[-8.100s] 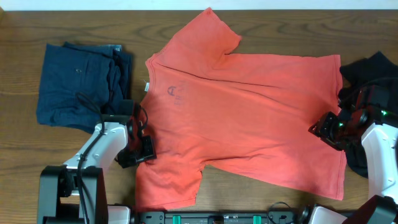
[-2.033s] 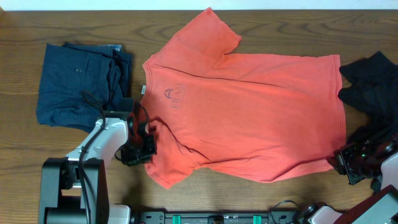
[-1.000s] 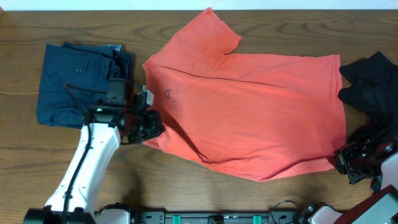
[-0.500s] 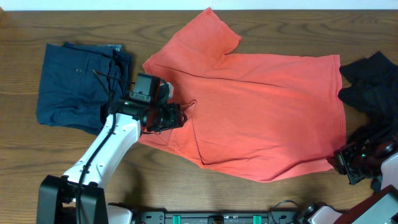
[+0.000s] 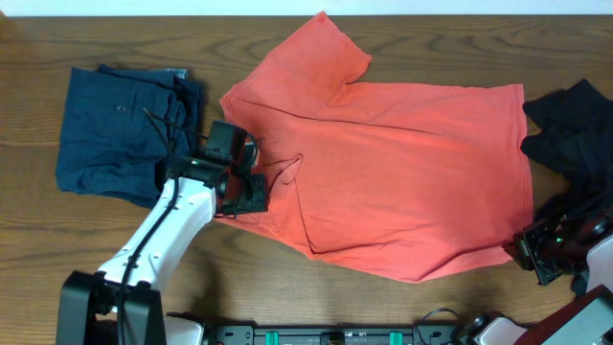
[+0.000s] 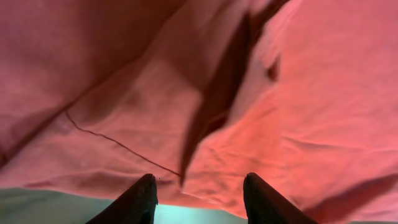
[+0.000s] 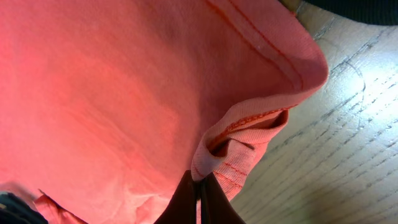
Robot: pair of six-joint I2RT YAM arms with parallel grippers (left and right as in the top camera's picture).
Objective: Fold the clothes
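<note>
The coral-red T-shirt (image 5: 402, 163) lies spread across the table, its near left sleeve folded in over the body along a crease (image 5: 292, 206). My left gripper (image 5: 259, 195) hovers at the shirt's left edge, open; in the left wrist view its fingers (image 6: 144, 190) stand apart with only loose shirt cloth (image 6: 249, 93) beyond them. My right gripper (image 5: 530, 254) sits at the shirt's near right corner, shut on the hem (image 7: 239, 149), which bunches up at its fingertips (image 7: 200, 198). A folded navy garment (image 5: 115, 129) lies at the far left, a black garment (image 5: 575, 125) at the right.
Brown wooden table (image 5: 29, 249) shows bare around the clothes. The black garment's lower part reaches toward my right arm (image 5: 599, 254). My left arm (image 5: 153, 240) runs from the near edge up to the shirt, beside the navy garment.
My left gripper carried the sleeve in over the shirt body, opened and let it go, then drew back slightly left. The right gripper has moved down and closed, pinching the hem.
</note>
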